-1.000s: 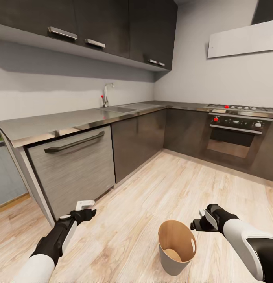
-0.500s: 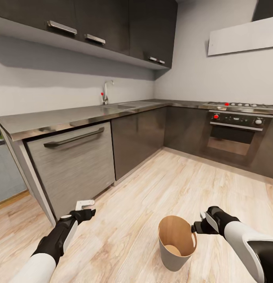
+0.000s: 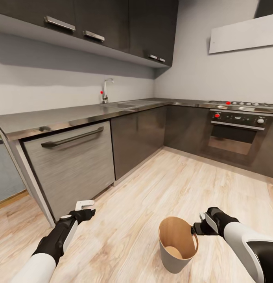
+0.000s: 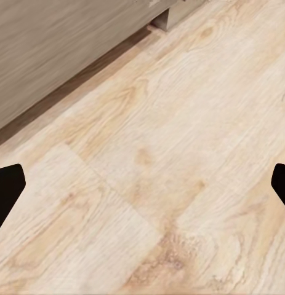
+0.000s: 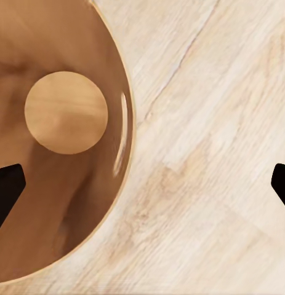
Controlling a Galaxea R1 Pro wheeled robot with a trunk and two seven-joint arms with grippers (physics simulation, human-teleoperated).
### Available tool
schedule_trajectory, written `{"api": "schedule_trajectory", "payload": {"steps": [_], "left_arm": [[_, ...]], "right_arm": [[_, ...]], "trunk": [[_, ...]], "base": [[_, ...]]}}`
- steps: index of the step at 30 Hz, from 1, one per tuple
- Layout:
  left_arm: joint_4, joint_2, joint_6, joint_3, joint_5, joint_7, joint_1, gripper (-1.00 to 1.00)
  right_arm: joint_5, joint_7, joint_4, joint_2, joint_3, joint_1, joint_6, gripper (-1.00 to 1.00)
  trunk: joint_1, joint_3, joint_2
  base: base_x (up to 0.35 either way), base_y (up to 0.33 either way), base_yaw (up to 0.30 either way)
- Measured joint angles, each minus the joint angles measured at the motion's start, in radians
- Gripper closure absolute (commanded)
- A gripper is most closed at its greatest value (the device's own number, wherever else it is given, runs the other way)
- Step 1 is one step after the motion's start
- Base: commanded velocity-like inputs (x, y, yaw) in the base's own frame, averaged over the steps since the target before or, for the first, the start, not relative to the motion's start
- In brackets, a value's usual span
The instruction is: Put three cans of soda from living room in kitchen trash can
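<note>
Standing on the floor (image 3: 152, 188) of the kitchen, the bin (image 3: 177, 265) is upright just beside the right gripper (image 3: 196, 229), whose fingertips reach the near edge of its rim in the head view. Its outside is pale grey, its inside brown, and the round base is bare as far as the right wrist view shows it (image 5: 66, 112); no can appears inside. In that wrist view the right gripper (image 5: 142, 187) has its two dark fingertips at opposite edges of the picture, spread wide with nothing between them, and looks down partly over the bin's rim (image 5: 127, 147) and partly over floorboards (image 5: 216, 153). Well apart from the bin, on its far side from the right gripper, the left gripper (image 3: 84, 204) hangs low over the floor near the foot of the dishwasher (image 3: 71, 165). Its fingers are likewise spread and empty in the left wrist view (image 4: 142, 187), which shows bare boards (image 4: 167, 184) and the lower edge of the dishwasher front (image 4: 50, 49). Beyond both grippers a steel worktop (image 3: 69, 114) runs along the wall, with a sink (image 3: 122, 104) and tap (image 3: 106, 89), then turns a corner toward the oven (image 3: 238, 135). Dark wall cabinets (image 3: 124, 27) hang above the worktop.
</note>
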Motion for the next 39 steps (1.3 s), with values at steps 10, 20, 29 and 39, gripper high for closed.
{"api": "schedule_trajectory", "payload": {"steps": [10,20,29,39], "left_arm": [[-0.003,-0.001,-0.006,-0.001,-0.002,0.003,0.0,-1.0],[0.0,-0.001,-0.008,-0.001,-0.003,0.003,0.0,-1.0],[0.002,-0.001,-0.009,-0.002,-0.003,0.002,0.0,-1.0],[0.002,-0.001,-0.025,-0.002,-0.006,0.001,0.0,-1.0]], "right_arm": [[-0.001,-0.001,0.001,0.001,0.018,0.004,0.0,-1.0],[0.0,-0.002,-0.001,0.0,0.02,0.011,-0.001,-1.0],[0.0,-0.002,0.0,0.001,0.02,0.012,-0.002,-1.0],[0.0,-0.002,0.002,0.001,0.026,0.013,-0.002,-1.0]], "trunk": [[0.0,0.0,0.0],[0.003,-0.023,-0.001],[0.007,-0.058,-0.003],[0.007,-0.058,-0.003]], "base": [[0.073,0.0,0.0],[0.003,0.0,0.0],[0.0,0.0,0.0],[0.006,0.002,0.0]]}}
